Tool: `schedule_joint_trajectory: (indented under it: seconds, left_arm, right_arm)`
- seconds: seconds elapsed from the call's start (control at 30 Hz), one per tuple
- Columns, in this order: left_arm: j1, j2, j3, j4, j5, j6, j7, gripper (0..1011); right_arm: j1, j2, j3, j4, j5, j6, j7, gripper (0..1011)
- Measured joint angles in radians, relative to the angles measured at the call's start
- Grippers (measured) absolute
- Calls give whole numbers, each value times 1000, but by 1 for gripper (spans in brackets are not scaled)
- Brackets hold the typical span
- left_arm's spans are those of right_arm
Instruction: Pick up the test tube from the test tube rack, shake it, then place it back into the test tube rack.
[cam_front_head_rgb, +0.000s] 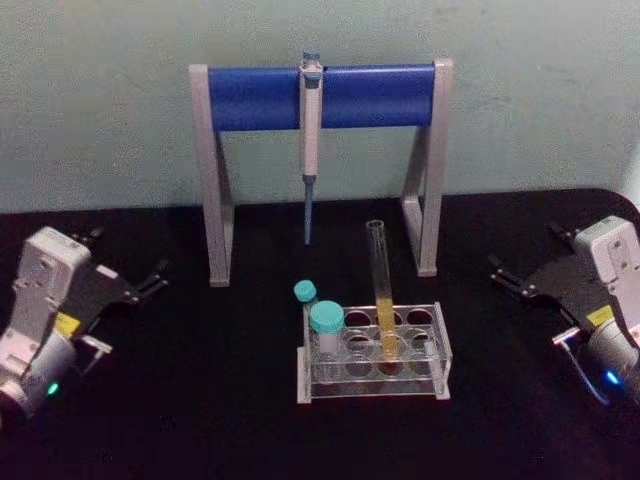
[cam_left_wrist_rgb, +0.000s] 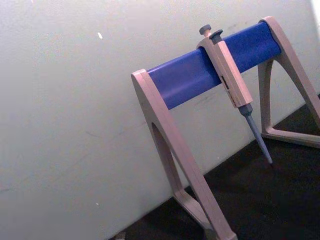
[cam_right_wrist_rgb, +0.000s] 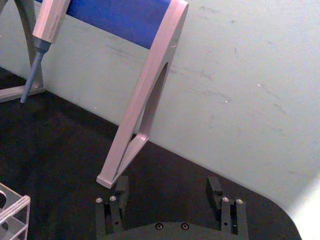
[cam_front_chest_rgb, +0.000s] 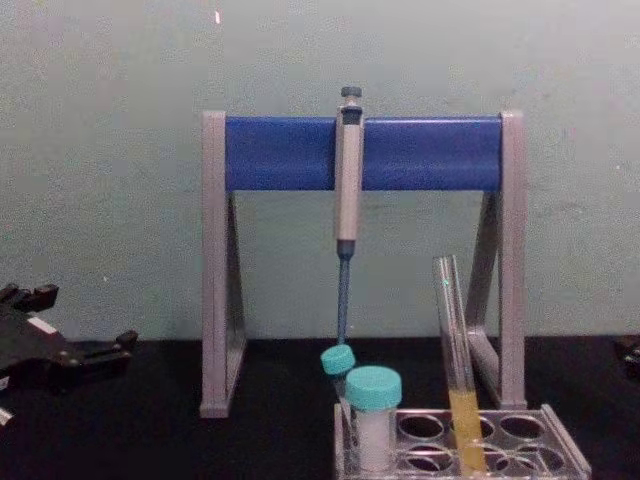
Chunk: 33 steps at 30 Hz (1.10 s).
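We see the test tube standing in the rack at lower centre, untouched. The left gripper and right gripper sit at the frame's edges, jaws spread, ready to reach in.

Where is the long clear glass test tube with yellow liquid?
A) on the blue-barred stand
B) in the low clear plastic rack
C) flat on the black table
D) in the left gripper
B: the test tube stands in a hole of the clear rack, while the left gripper and the right gripper are off to either side.
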<state>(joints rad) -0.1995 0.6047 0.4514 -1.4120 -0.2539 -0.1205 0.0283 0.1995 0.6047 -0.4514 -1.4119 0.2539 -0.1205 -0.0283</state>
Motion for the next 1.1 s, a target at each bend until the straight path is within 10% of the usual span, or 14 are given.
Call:
schedule_joint_trajectory:
  seconds: [0.77,1.1]
  left_arm:
    - [0,0,0,0,0,0,0,1010]
    - [0,0,0,0,0,0,0,1010]
  right_arm:
    - [-1,-1,2,-1,0,1,3,1000]
    - [-16,-7,29,-38,65,19,112,1000]
